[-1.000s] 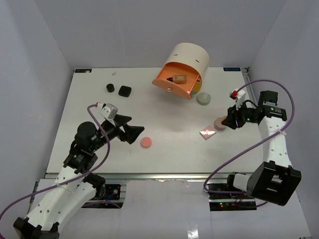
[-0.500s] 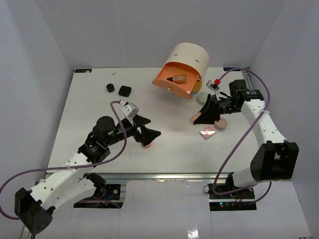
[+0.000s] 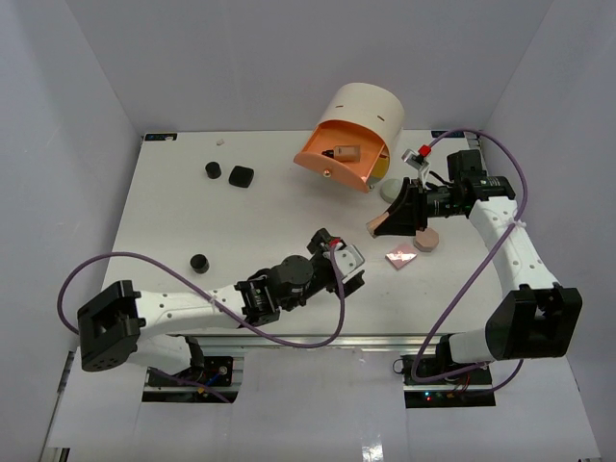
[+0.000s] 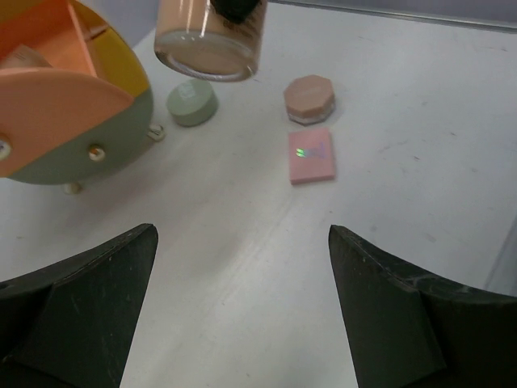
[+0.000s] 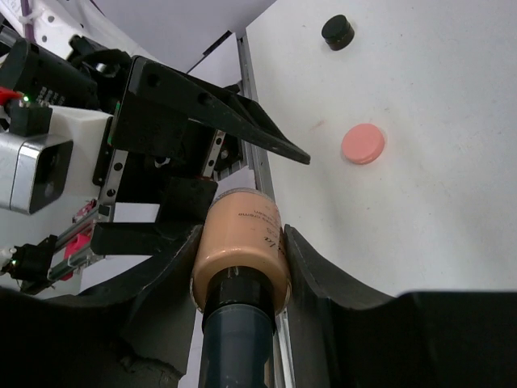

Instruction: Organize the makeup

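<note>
My right gripper (image 5: 241, 252) is shut on a peach foundation bottle (image 5: 240, 234) with a dark cap. It holds the bottle (image 3: 383, 221) above the table, just in front of the orange drawer's right end. My left gripper (image 4: 242, 307) is open and empty, raised over bare table near the front middle (image 3: 339, 262). Ahead of it lie a pink square palette (image 4: 312, 156), a tan compact (image 4: 308, 99) and a grey-green compact (image 4: 192, 101). A pink round compact (image 5: 363, 143) shows only in the right wrist view. Two black jars (image 3: 213, 170) (image 3: 241, 175) sit far left, and a third (image 3: 199, 262) lies near left.
The cream cylindrical box (image 3: 364, 111) stands at the back centre with its orange drawer swung open. A small brown bottle (image 3: 345, 151) lies in that drawer. My left arm (image 3: 192, 306) stretches along the table's near edge.
My left arm swung right along the near edge, covering the pink round compact and uncovering a black jar. The right gripper moved left from the tan compact toward the drawer, holding the bottle.
</note>
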`<control>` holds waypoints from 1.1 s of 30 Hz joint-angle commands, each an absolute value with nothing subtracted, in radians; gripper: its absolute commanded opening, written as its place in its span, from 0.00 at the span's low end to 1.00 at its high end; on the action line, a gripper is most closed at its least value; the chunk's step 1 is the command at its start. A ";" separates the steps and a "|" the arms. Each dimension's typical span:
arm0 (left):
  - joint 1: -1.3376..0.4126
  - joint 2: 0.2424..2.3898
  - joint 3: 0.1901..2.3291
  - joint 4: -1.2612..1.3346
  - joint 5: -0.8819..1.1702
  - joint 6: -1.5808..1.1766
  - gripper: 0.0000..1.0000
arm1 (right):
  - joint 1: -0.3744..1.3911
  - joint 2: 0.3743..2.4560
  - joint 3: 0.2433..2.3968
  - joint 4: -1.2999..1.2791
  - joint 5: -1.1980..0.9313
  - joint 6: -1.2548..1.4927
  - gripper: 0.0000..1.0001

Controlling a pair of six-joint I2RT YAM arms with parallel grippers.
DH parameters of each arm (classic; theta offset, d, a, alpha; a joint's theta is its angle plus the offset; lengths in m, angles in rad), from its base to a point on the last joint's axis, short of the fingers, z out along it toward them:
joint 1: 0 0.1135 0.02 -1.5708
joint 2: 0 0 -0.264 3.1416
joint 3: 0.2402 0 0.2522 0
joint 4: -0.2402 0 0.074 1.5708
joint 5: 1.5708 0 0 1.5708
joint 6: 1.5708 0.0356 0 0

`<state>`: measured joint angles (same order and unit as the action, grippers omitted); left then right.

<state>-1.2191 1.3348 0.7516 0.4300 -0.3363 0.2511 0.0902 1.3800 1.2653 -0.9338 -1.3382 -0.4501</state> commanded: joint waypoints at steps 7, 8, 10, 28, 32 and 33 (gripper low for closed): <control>-1.289 1.463 0.875 0.770 -0.546 0.501 0.92 | 0.093 1.322 1.218 -0.872 -1.340 -0.388 0.08; -1.293 1.469 0.884 0.770 -0.546 0.505 0.91 | 0.094 1.322 1.215 -0.870 -1.337 -0.388 0.08; -1.299 1.484 0.903 0.770 -0.546 0.515 0.90 | 0.096 1.322 1.208 -0.861 -1.333 -0.385 0.08; -1.319 1.542 1.002 0.686 -0.476 0.479 0.43 | 0.114 1.308 1.177 -0.818 -1.330 -0.354 0.08; -1.318 1.537 0.997 0.661 -0.475 0.463 0.34 | 0.114 1.310 1.178 -0.818 -1.332 -0.353 0.08; -1.318 1.535 0.995 0.659 -0.476 0.461 0.31 | 0.114 1.310 1.177 -0.818 -1.332 -0.354 0.08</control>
<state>-1.3174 1.5566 0.9602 0.6763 -0.5054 0.5094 0.1043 1.3431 1.1790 -0.8394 -1.2766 -0.3469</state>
